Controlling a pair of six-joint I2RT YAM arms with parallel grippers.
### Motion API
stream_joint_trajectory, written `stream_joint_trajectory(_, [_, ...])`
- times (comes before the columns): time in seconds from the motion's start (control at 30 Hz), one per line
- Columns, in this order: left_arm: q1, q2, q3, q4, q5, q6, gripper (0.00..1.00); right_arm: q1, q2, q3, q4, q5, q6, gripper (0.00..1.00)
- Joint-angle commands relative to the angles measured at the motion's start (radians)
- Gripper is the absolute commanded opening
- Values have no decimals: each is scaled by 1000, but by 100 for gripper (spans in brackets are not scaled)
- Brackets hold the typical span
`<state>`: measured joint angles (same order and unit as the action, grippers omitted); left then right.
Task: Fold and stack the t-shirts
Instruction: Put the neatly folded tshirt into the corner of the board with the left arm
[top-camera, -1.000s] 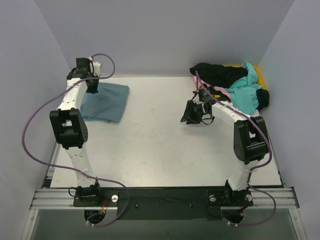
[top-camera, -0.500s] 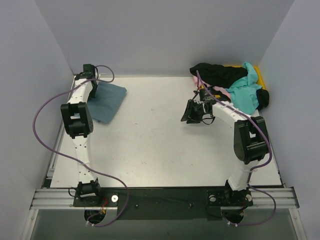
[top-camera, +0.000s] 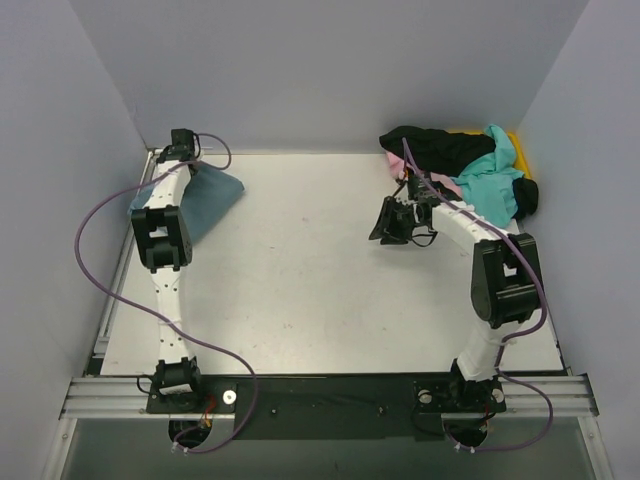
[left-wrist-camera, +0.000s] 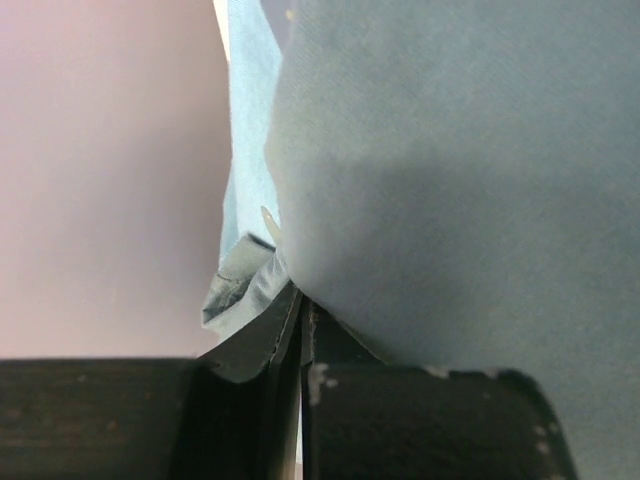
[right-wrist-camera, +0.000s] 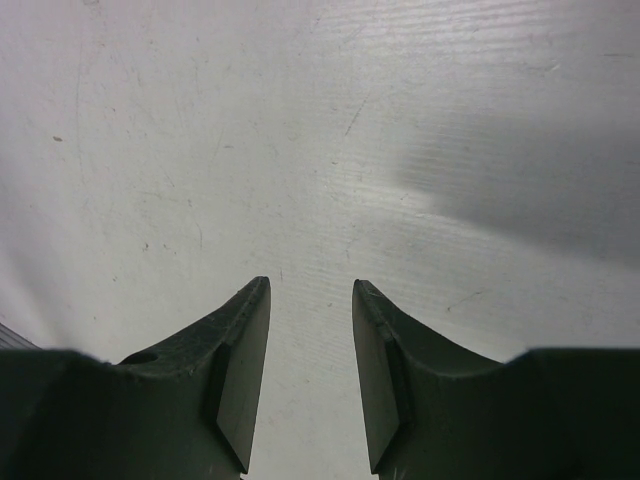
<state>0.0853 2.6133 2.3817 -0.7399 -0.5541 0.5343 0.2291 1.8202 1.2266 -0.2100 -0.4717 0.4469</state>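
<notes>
The slate-teal t-shirt (top-camera: 205, 200) lies folded at the table's far left corner, and it fills the left wrist view (left-wrist-camera: 450, 180). My left gripper (top-camera: 183, 150) is at the far left edge, shut on this shirt's edge (left-wrist-camera: 250, 290). A heap of t-shirts, black (top-camera: 440, 148), bright turquoise (top-camera: 490, 180) and a strip of pink (top-camera: 445, 185), lies at the far right. My right gripper (top-camera: 390, 222) is open and empty over bare table (right-wrist-camera: 310, 300), just left of the heap.
A yellow bin (top-camera: 518, 150) shows under the heap at the far right corner. Grey walls close in the left, back and right sides. The left arm's purple cable (top-camera: 100, 215) loops over the table's left edge.
My left gripper has moved toward the far left corner, dragging the slate-teal shirt's edge with it, so the shirt looks wider. My right gripper has shifted slightly right toward the heap.
</notes>
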Motion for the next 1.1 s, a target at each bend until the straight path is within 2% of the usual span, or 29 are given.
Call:
stream_joint_trajectory(0.0, [5, 1, 77, 142, -58, 81, 13, -31, -101, 22, -49, 10, -36, 35])
stream_joint_trajectory(0.03, [7, -7, 89, 142, -53, 76, 16, -36, -119, 17, -54, 13, -42, 35])
stream_joint_trajectory(0.1, [-2, -51, 74, 139, -14, 53, 28, -57, -154, 2, -69, 31, -60, 35])
stream_joint_trajectory(0.13, [-7, -103, 59, 145, 37, 47, 39, -62, -169, -7, -77, 47, -71, 35])
stream_joint_trajectory(0.23, [-33, -246, -88, 177, 143, 30, 55, -103, -255, -65, -80, 73, -92, 36])
stream_joint_trajectory(0.27, [-50, -321, -117, 183, 187, 23, 68, -115, -275, -79, -84, 85, -105, 36])
stream_joint_trajectory(0.33, [-76, -431, -205, 160, 253, -22, 73, -145, -330, -128, -86, 110, -128, 38])
stream_joint_trajectory(0.37, [-109, -465, -258, 148, 308, -63, 88, -164, -372, -160, -88, 122, -138, 39])
stream_joint_trajectory(0.47, [-139, -654, -401, 108, 427, -146, 89, -206, -450, -240, -86, 185, -175, 47])
stream_joint_trajectory(0.5, [-154, -697, -488, 105, 480, -184, 89, -224, -493, -283, -77, 200, -180, 60])
stream_joint_trajectory(0.57, [-173, -803, -618, 93, 579, -223, 90, -261, -557, -353, -48, 258, -186, 70])
stream_joint_trajectory(0.63, [-180, -941, -757, 91, 673, -253, 90, -296, -628, -431, -2, 257, -185, 76])
stream_joint_trajectory(0.77, [-182, -1140, -1077, 158, 815, -313, 91, -336, -740, -582, 96, 274, -174, 80])
stream_joint_trajectory(0.87, [-179, -1286, -1354, 310, 838, -338, 91, -341, -823, -697, 176, 281, -183, 80])
stream_joint_trajectory(0.93, [-180, -1392, -1538, 429, 806, -326, 91, -343, -875, -763, 251, 281, -183, 81])
stream_joint_trajectory(1.07, [-179, -1467, -1726, 559, 616, -355, 92, -343, -970, -884, 424, 289, -191, 81])
